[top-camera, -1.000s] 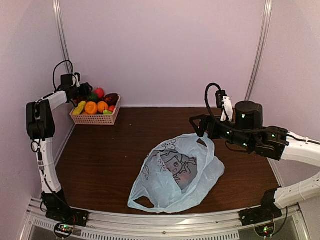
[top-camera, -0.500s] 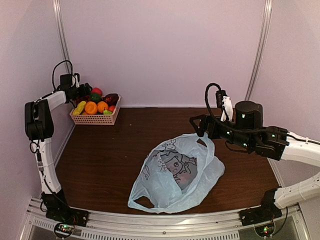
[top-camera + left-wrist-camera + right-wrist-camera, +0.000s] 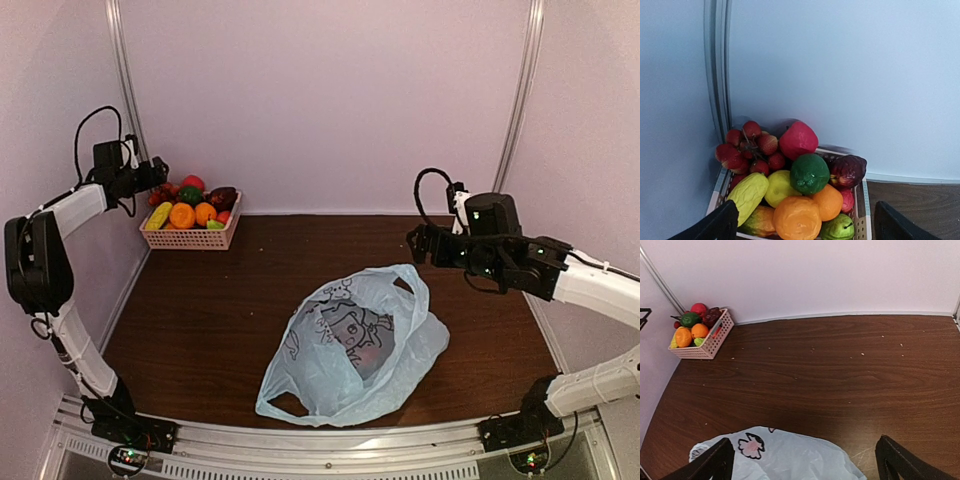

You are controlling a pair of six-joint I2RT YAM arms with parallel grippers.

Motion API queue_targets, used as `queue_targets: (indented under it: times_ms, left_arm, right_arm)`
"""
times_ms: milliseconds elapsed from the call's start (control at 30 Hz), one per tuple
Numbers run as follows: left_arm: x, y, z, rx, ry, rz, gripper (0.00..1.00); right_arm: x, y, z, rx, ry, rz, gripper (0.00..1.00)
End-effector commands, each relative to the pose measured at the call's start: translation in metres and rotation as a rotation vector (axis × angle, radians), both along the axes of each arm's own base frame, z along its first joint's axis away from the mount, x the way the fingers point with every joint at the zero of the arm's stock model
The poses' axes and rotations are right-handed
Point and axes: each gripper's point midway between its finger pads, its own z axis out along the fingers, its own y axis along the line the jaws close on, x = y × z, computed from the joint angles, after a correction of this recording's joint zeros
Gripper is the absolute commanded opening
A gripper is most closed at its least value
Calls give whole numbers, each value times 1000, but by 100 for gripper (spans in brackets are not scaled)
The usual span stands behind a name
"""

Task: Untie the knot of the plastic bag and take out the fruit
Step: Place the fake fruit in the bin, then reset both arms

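The light blue plastic bag (image 3: 350, 345) lies slack at the table's middle, its mouth loose; a reddish patch is part of its print. No knot shows. The bag's top edge also shows in the right wrist view (image 3: 790, 460). My right gripper (image 3: 420, 243) hovers just right of the bag's far rim, open and empty (image 3: 805, 442). My left gripper (image 3: 155, 172) is raised at the far left above the pink basket (image 3: 190, 238), open and empty (image 3: 806, 210). In the basket lie a red berry bunch (image 3: 747, 147), a yellow ridged piece (image 3: 747, 195), a green round one (image 3: 810, 172) and an orange (image 3: 797, 217).
The basket (image 3: 705, 347) stands in the back left corner against the walls. A metal frame post (image 3: 717, 75) runs up the corner behind it. Bare brown tabletop (image 3: 840, 370) stretches between basket and bag.
My left gripper has risen and drawn back to the left from the basket. My right gripper has pulled back to the right, away from the bag's rim. The bag has barely moved.
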Motion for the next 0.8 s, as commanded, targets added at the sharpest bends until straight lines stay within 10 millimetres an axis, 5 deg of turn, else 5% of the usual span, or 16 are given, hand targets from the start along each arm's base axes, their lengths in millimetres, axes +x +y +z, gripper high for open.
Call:
queue_targets:
  times_ms: [0, 167, 300, 533, 767]
  left_arm:
    - [-33, 2, 3, 68, -15, 22, 97]
    - [-76, 15, -16, 52, 65, 21, 97]
    - [-117, 29, -26, 64, 112, 74, 98]
    - [-189, 21, 16, 110, 9, 118, 97]
    - [-251, -3, 82, 137, -179, 71, 97]
  right_arm:
    - [17, -48, -23, -90, 67, -103, 99]
    - [35, -113, -41, -134, 83, -232, 99]
    - [37, -156, -34, -128, 58, -314, 99]
    - [19, -195, 4, -155, -82, -397, 99]
    - [-11, -207, 37, -161, -266, -423, 99]
